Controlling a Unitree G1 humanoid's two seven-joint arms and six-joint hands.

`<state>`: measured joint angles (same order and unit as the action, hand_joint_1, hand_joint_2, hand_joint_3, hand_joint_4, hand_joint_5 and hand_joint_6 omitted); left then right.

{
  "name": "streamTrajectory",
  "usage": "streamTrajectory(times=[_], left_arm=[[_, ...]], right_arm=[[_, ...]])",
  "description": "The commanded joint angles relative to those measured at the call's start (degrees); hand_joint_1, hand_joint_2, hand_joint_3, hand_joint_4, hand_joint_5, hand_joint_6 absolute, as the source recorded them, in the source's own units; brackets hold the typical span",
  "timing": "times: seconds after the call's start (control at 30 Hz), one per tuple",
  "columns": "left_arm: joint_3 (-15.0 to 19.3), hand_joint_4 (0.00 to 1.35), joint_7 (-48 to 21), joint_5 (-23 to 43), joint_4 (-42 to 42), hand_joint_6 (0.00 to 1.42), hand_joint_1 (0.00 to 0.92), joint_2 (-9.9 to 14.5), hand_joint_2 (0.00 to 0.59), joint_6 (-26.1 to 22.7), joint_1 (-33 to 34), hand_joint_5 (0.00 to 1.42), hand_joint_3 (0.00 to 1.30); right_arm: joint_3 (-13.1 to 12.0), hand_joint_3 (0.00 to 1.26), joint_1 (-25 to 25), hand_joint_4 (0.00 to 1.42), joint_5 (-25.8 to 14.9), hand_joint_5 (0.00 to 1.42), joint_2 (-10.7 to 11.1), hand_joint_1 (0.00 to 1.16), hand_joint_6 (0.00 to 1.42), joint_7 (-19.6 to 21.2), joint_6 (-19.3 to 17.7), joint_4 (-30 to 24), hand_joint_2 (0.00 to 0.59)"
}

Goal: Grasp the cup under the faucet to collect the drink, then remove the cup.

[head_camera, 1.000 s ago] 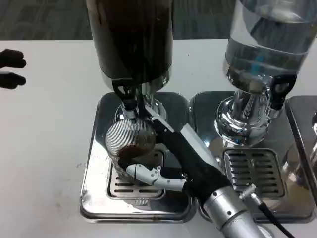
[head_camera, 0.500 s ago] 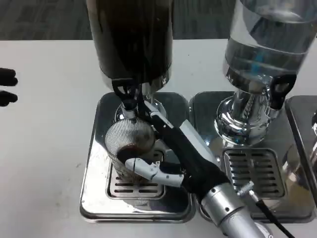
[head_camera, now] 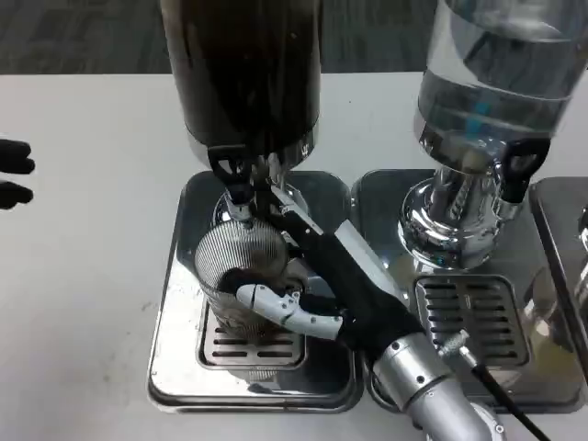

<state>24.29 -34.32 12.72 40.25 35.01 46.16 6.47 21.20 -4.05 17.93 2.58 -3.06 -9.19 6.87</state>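
Your cup (head_camera: 241,268), clear and ribbed, stands on the slotted grate of the left drip tray (head_camera: 175,303), directly below the black-handled faucet (head_camera: 235,179) of the dark drink dispenser (head_camera: 243,69). A little dark liquid shows at the bottom of the cup. Your right hand (head_camera: 317,294) is open around it: 1 white finger wraps across the cup's near side and black fingers run along its far right side up toward the faucet, so the cup sits between them. The silver right forearm (head_camera: 427,395) enters from the lower right corner of the view and crosses the seam between the 2 trays. The left tray lies on the white table (head_camera: 83,276), toward its near edge, and touches the second drip tray (head_camera: 514,367) to its right. On that second tray stands the clear dispenser (head_camera: 491,83), holding a colourless liquid, with its own black-handled faucet (head_camera: 519,170) over the second grate. Of your left hand (head_camera: 13,175) you see only dark fingertips at the left edge of the view, above the table, well apart from the trays; whether it is spread or curled you cannot tell.
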Motion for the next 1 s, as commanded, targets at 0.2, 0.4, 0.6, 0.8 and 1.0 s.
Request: streamTrajectory(times=[0.2, 0.4, 0.6, 0.8, 1.0], left_arm=[[-1.05, 0.35, -0.35, 0.09, 0.49, 0.45, 0.0, 1.14, 0.084, 0.63, -0.73, 0.46, 0.38], [-1.22, 0.35, -0.43, 0.15, 0.46, 0.45, 0.0, 1.3, 0.085, 0.54, -0.72, 0.46, 0.38], [-1.17, 0.35, -0.37, 0.2, 0.34, 0.45, 0.0, 1.43, 0.086, 0.5, -0.86, 0.46, 0.39], [-1.23, 0.35, -0.36, 0.18, 0.42, 0.45, 0.0, 1.55, 0.088, 0.42, -0.87, 0.46, 0.4], [-1.38, 0.36, -0.75, 0.33, 0.46, 0.45, 0.0, 1.78, 0.091, 0.2, -0.77, 0.46, 0.41]], right_arm=[[-1.22, 0.05, -1.85, 0.0, -3.25, 0.09, -0.8, 0.57, 0.22, -0.87, -2.98, 4.45, 0.249], [-1.37, 0.05, -2.79, 0.01, -3.61, 0.1, -1.02, 0.57, 0.22, -0.97, -3.4, 5.92, 0.249], [-1.48, 0.05, -3.51, 0.01, -4.24, 0.1, -1.26, 0.57, 0.22, -1.22, -3.89, 7.2, 0.249], [-1.66, 0.0, -4.22, 0.0, -4.92, 0.1, -1.07, 0.58, 0.21, -2.53, -4.16, 8.54, 0.239], [-1.88, 0.0, -5.1, 0.0, -5.49, 0.09, -1.19, 0.61, 0.19, -3.73, -4.56, 9.97, 0.21]])
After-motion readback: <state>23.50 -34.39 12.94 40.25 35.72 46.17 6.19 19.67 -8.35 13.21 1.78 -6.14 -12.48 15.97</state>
